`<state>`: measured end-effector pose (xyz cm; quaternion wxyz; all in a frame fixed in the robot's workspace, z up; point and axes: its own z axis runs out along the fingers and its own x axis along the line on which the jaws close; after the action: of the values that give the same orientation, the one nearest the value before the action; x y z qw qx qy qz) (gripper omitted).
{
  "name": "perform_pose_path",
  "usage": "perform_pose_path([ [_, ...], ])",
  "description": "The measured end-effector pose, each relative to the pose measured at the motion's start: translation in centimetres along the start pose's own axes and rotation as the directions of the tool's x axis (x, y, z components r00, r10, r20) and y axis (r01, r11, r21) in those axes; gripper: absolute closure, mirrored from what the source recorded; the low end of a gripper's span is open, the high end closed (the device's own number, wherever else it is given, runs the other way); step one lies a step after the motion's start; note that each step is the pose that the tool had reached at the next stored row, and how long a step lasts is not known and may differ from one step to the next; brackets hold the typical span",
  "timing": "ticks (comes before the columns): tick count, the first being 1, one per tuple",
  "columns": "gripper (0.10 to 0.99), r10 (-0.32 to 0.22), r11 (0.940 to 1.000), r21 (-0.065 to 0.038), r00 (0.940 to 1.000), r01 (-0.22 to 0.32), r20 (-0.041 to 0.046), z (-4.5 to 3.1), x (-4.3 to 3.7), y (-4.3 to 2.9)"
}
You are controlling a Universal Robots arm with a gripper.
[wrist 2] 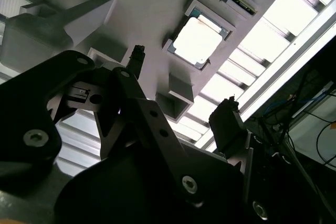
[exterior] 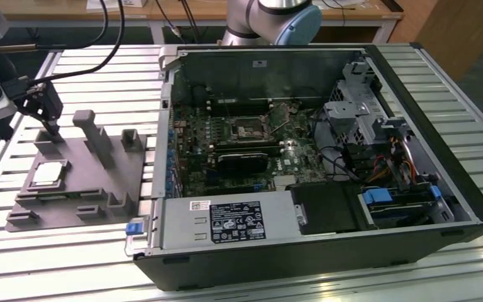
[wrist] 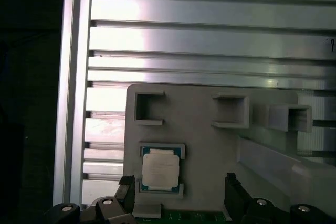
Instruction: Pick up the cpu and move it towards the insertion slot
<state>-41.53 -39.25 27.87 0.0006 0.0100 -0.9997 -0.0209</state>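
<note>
Nearest you in the exterior view is the black wall of the open computer case [exterior: 309, 264], with the power supply [exterior: 183, 220] just behind it. Its black rating label [exterior: 237, 224] carries print too fine to read. Deeper in, on the motherboard [exterior: 296, 165], sits the insertion slot [exterior: 248, 130], a metal frame round a dark centre. Well apart, toward the exterior view's left, the cpu [exterior: 47, 173] lies in its nest on the grey fixture [exterior: 82, 192]. The gripper [exterior: 51, 131] hangs over that fixture's far edge, holding nothing.

In the second wrist view the gripper [wrist 2: 184, 90] has its fingers [wrist 2: 137, 59] spread wide, with the cpu [wrist 2: 198, 36] beyond them, untouched.

In the first wrist view the cpu [wrist: 160, 169] lies between the spread fingertips [wrist: 231, 187], closer to one than the other. The grey fixture [wrist: 210, 145] rests on the slatted aluminium table [wrist: 210, 40].

You are, I judge, at the approach for the pick: nothing is lifted yet. That pick calls for the chip centred between the fingers and gripped level by opposite edges.
</note>
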Motion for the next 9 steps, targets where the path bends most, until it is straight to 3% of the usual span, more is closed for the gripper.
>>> perform_pose_path([
  [9, 0.314, 0.0, 1.0, 0.0, 1.0, 0.0, 0.0, 0.49, 0.01, -0.07],
])
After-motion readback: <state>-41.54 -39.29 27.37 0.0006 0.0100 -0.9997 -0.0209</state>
